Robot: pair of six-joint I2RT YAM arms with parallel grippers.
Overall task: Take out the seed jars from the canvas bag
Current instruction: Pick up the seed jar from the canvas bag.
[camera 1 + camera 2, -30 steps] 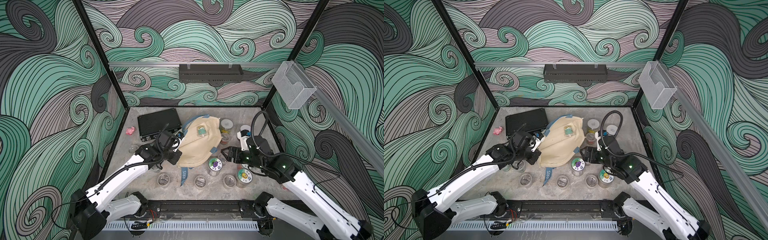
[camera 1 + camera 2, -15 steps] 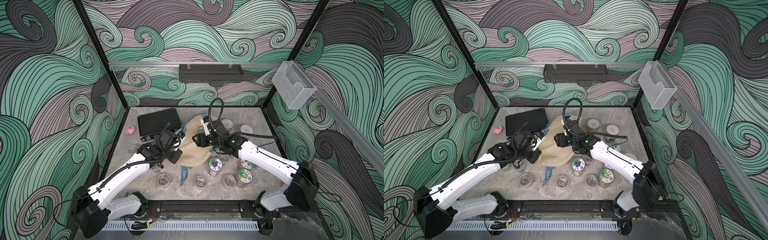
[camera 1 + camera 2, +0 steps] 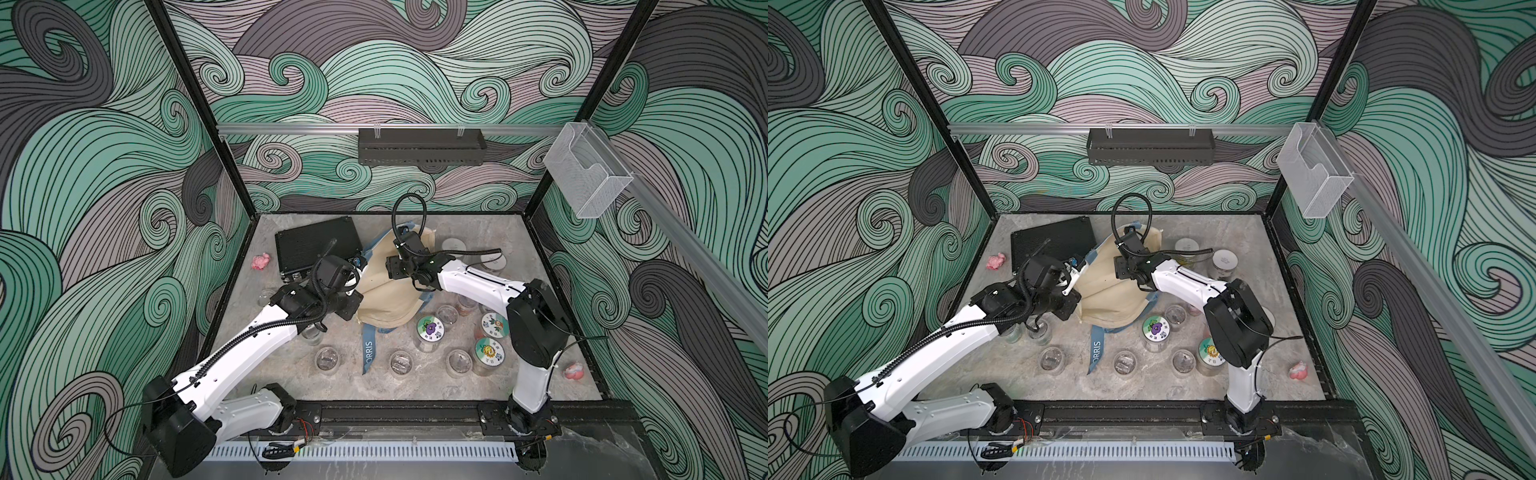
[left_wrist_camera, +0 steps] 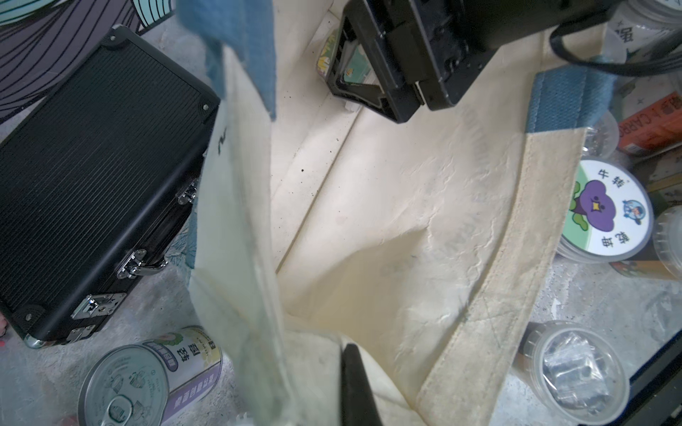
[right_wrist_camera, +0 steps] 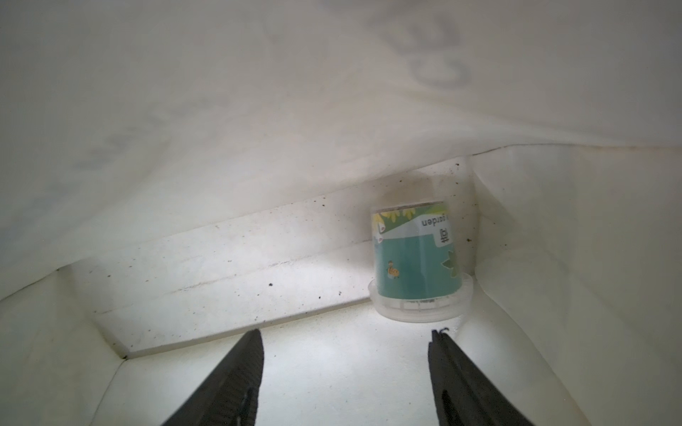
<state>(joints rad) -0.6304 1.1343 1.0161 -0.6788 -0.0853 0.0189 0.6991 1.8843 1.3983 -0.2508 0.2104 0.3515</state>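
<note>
Inside the canvas bag (image 5: 221, 110) one green-label seed jar (image 5: 419, 265) lies near the corner. Right gripper (image 5: 347, 369) is spread, not touching it. Left gripper (image 4: 354, 387) pinches the bag's edge.

Cream canvas bag (image 3: 386, 299) with blue straps (image 3: 368, 351) lettered white; black ribbed case (image 3: 318, 245); teal-and-yellow labelled jar (image 5: 419, 265); purple flower sticker on white lid (image 3: 430, 328); pink toy (image 3: 261, 261); grey marbled table (image 3: 415, 384).

A flat black ribbed case (image 3: 318, 246) with silver latches lay at the back of the grey stone-look tabletop (image 3: 415, 384), a pink lumpy toy (image 3: 261, 261) beside it and another (image 3: 575, 371) well apart
</note>
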